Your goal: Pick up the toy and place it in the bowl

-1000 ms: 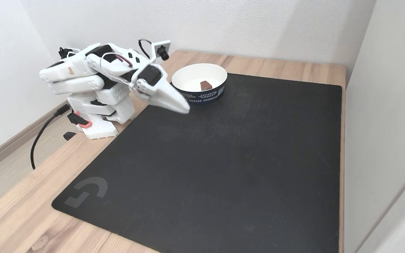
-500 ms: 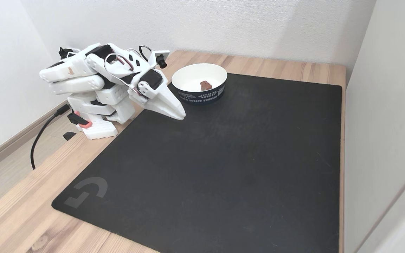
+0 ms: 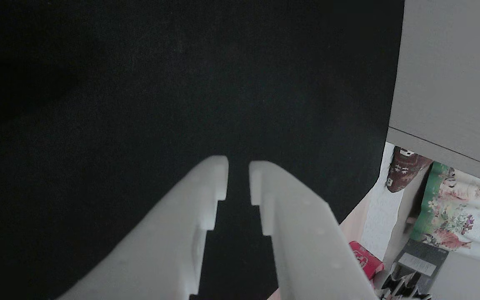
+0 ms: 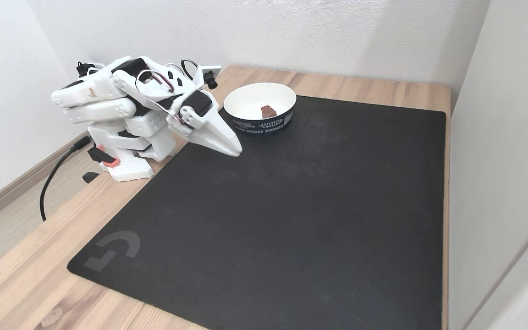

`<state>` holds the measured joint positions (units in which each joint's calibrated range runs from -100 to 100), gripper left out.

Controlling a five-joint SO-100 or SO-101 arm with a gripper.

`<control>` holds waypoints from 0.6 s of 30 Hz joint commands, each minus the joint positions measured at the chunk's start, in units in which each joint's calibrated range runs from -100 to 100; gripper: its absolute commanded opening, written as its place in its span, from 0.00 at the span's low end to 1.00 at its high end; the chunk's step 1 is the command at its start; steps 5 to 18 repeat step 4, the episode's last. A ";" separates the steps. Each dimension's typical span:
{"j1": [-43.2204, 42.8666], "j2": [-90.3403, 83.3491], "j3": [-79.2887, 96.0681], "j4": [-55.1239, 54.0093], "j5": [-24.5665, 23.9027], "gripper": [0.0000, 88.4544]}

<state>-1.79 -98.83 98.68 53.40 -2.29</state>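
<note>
White gripper, other view: the gripper (image 3: 238, 175) enters from 6 o'clock, its two fingers (image 3: 206, 187) nearly parallel with a narrow gap between the tips and nothing held.
Black mat, other view: the mat (image 3: 140, 83) lies under the fingers and runs to a straight edge at 3 o'clock.
Grey panel, other view: a flat grey panel (image 3: 448, 71) stands at 2 o'clock, beyond the mat edge.
Red can, other view: a red can (image 3: 363, 259) lies at 5 o'clock, beside the right finger, off the mat.
White arm, fixed view: the arm (image 4: 122, 96) is folded low at 10 o'clock on the wooden table (image 4: 365, 87), with the gripper (image 4: 235, 150) pointing down toward the mat (image 4: 291, 220), its tip just above the mat's 11 o'clock corner; the fingers look close together.
Bowl, fixed view: the bowl (image 4: 245, 94), white inside with a dark printed band outside, sits at 12 o'clock on the mat's far corner, near the gripper tip but apart from it.
Toy, fixed view: the toy (image 4: 268, 111), a small red-brown block, lies inside the bowl, toward its 4 o'clock side.
</note>
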 commanded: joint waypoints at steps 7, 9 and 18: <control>-0.01 -0.50 0.78 0.03 0.05 0.03; -0.01 -0.50 0.78 0.03 0.05 0.03; -0.01 -0.50 0.78 0.03 0.05 0.03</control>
